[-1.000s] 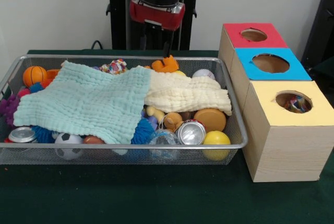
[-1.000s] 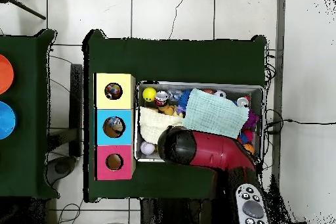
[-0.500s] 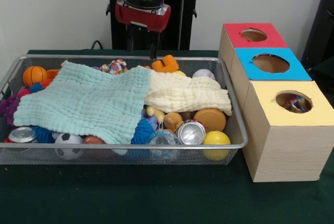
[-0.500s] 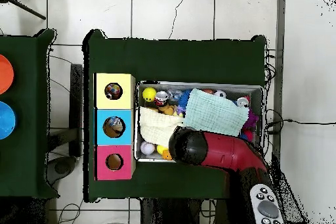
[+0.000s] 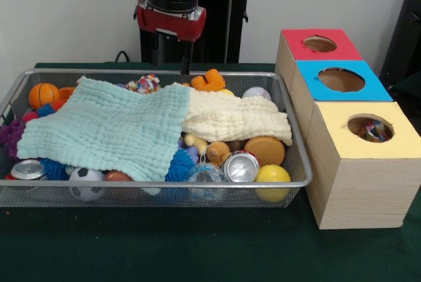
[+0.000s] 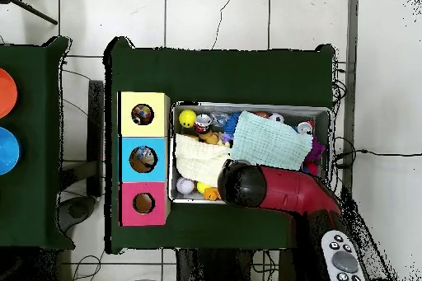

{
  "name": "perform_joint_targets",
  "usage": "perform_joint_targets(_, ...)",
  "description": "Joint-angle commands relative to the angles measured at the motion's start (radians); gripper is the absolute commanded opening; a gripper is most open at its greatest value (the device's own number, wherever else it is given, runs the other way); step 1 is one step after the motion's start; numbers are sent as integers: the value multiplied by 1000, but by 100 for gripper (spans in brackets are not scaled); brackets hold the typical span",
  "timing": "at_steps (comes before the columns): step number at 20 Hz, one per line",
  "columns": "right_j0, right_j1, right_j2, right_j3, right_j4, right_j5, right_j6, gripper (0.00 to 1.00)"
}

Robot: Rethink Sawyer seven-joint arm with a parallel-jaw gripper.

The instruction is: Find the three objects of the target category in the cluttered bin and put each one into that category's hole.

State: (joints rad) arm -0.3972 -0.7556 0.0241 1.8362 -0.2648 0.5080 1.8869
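Gripper [image 5: 172, 65] hanging over the far side of the wire bin [image 5: 296, 164] in the front view, two dark fingers [image 5: 186, 60] showing below the red collar, set wide apart, nothing between them. Just to its right and slightly lower, an orange plush toy [image 5: 208, 81] on the heap; just to its left and lower, a multicoloured knotted toy [image 5: 144, 84]. Below it, nearer the camera, a mint cloth [image 5: 108, 127] spread over most of the clutter, a cream cloth [image 5: 233, 117] beside that to the right. Further forward, a crushed silver can [image 5: 241, 167], a yellow ball [image 5: 272, 175], a soccer ball [image 5: 85, 180]; far left, a small basketball [image 5: 43, 94]. Well off to the right, three wooden boxes with holes: red top [image 5: 319, 45], blue top [image 5: 341, 79], yellow top [image 5: 368, 129] with something colourful inside.

Overhead view: gripper hidden under the red arm [image 6: 276, 189], state not readable here. Arm's dark end over the bin's edge beside the cream cloth [image 6: 196, 158]; mint cloth [image 6: 272, 140] just above it; the orange toy [image 6: 211, 193] just left of it. Boxes [image 6: 144, 158] left of the bin.
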Motion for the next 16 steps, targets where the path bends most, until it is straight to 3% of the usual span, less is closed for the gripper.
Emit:
perform_joint_targets(1,-28,14,83,1,-78,6,-77,100)
perform_joint_targets(16,-83,93,85,31,-152,-90,-32,100)
